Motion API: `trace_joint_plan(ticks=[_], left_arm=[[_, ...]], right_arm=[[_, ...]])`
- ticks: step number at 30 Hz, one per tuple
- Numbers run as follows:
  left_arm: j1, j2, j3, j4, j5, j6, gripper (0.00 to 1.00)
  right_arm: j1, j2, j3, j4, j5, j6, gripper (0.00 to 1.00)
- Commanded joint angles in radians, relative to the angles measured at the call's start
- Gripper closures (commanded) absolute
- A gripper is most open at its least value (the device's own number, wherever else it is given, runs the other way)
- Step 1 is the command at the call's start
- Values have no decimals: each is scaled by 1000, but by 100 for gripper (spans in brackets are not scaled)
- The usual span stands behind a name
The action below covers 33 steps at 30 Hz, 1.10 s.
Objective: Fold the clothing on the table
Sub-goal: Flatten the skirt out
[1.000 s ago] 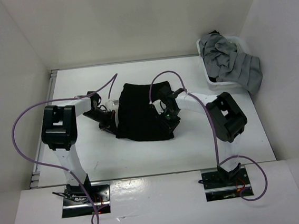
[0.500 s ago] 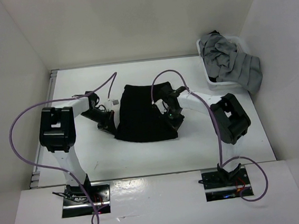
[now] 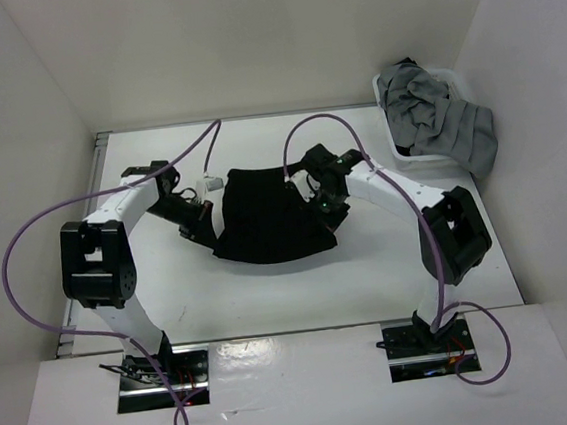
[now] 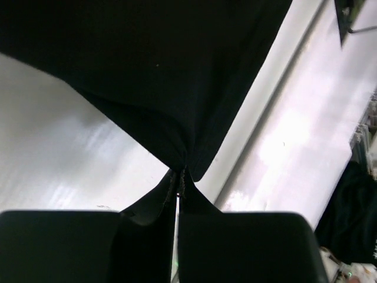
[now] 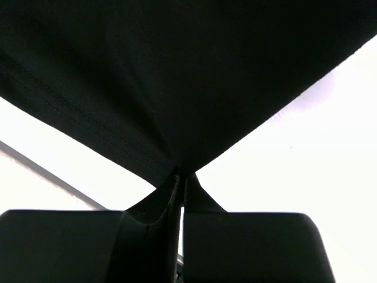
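The left arm (image 3: pixel 127 200) and the right arm (image 3: pixel 392 187) are each wearing white shell links broken up by boxy black joint housings. A purple cable (image 3: pixel 7 261) is looping off the left arm, and a second purple cable (image 3: pixel 320 118) is arching off the right one. The 2 arms are sitting on dark metal base plates (image 3: pixel 162 377), with thin red wire (image 3: pixel 460 352) showing at the right one. A small green light (image 3: pixel 320 206) is glowing on the right arm's black wrist. The left gripper (image 4: pixel 178 177) and the right gripper (image 5: pixel 180 175) are showing matte black fingers (image 4: pixel 147 233), broad blocks tapering to narrow tips.
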Motion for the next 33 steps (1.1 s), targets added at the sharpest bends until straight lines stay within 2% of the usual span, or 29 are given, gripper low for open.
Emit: trace_joint_plan(ticks=[1, 9, 14, 19, 26, 33], left_arm=[[5, -23, 23, -147, 63, 136, 100], [5, -32, 55, -247, 80, 289, 100], [5, -50, 55, -247, 90, 308, 100], [5, -59, 87, -247, 100, 305, 100], [14, 45, 239, -247, 162, 263, 100], [14, 135, 360, -131, 172, 139, 100]], right_arm=[[30, -60, 38, -73, -9, -29, 100], [114, -100, 29, -146, -87, -105, 100], [129, -131, 20, -186, -121, -175, 100], [129, -181, 29, -149, -118, -200, 100], [-1, -157, 77, -65, -106, -168, 100], [-144, -108, 107, -11, -150, -148, 100]])
